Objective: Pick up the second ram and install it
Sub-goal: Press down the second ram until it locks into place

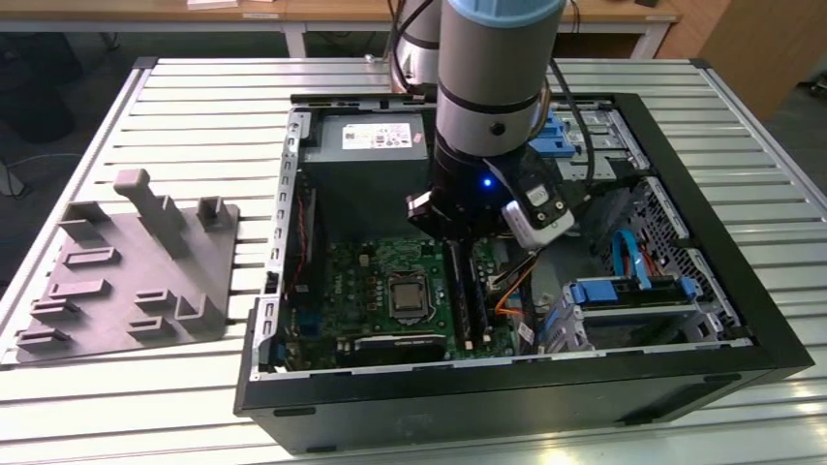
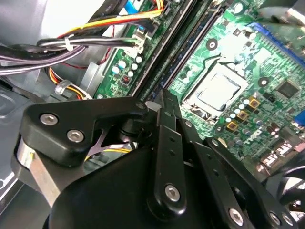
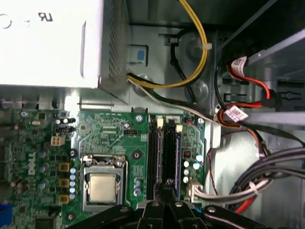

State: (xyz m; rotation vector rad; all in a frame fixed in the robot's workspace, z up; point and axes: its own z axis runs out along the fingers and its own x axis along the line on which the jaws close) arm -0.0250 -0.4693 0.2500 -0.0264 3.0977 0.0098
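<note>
Open computer case (image 1: 723,320) lies on the table (image 1: 194,87); fixture tray (image 1: 130,281) sits beside it toward the exterior view's left. Motherboard (image 1: 375,281) lies inside the case, power supply (image 1: 368,145) behind it, gripper (image 1: 455,244) over the memory slots (image 1: 468,295)

Black linkage arms of the gripper (image 2: 164,102) fill the foreground, reaching down toward the long memory slots (image 2: 183,45) of the green motherboard (image 2: 267,95). Beside the slots sits the square silver processor socket (image 2: 217,90), ringed by small round capacitors. On the other side of the slots, a bundle of yellow, orange, black and grey cables (image 2: 71,40) runs to a connector at the board's edge.
</note>
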